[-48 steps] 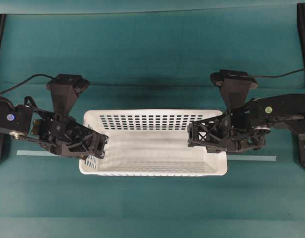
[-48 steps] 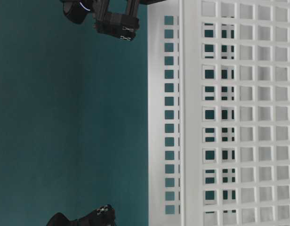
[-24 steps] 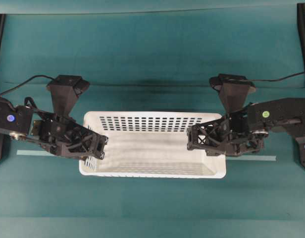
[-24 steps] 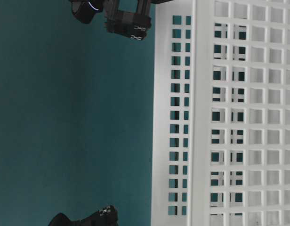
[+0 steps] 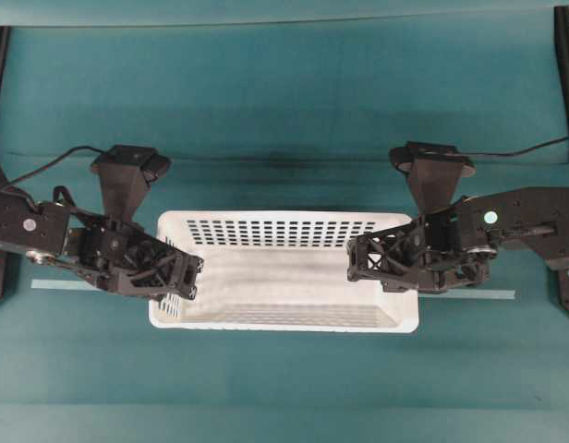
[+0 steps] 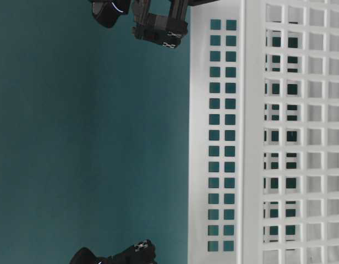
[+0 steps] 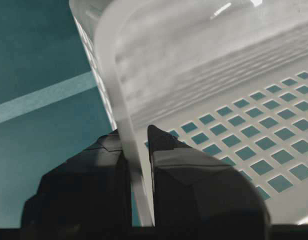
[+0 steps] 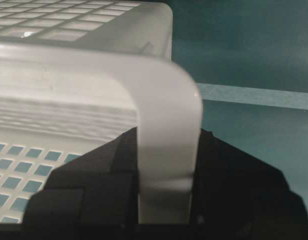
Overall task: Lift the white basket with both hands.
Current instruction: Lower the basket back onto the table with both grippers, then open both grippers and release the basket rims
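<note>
White basket [image 5: 284, 269] has its end rims pinched by left claw [image 7: 139, 150] and right claw [image 8: 164, 150].

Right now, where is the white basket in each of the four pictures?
Overhead: basket at centre, a tool on each short wall.
Table-level: fills the right half, camera turned sideways.
Left wrist: wall between the fingers.
Right wrist: rim between the fingers.
Shared landmark: pale tape.

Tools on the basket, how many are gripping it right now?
2. The left tool pinches the basket wall at its left end; the right tool clamps the rim at its right end. No others show.
</note>
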`<action>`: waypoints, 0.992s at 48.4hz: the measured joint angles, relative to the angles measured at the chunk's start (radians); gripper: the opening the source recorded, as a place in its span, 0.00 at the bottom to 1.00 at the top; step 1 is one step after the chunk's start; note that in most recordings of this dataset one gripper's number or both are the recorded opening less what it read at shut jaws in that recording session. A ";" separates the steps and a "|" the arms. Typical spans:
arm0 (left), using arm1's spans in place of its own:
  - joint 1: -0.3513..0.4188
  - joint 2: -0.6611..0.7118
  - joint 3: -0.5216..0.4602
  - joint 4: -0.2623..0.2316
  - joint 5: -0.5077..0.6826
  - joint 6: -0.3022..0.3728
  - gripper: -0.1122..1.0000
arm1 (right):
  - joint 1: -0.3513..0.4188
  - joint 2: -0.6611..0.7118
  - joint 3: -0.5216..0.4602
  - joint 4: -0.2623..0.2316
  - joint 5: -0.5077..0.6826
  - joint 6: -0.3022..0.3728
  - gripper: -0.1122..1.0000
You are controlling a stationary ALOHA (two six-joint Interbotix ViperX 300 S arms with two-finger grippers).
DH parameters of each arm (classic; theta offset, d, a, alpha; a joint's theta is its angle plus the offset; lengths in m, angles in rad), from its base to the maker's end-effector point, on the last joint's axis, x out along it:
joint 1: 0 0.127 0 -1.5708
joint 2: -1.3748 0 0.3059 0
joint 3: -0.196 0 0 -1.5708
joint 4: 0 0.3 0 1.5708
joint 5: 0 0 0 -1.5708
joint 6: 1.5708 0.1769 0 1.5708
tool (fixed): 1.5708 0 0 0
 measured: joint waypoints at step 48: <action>-0.006 -0.003 0.035 0.002 -0.028 0.014 0.92 | 0.002 0.005 0.025 -0.012 -0.078 -0.008 0.98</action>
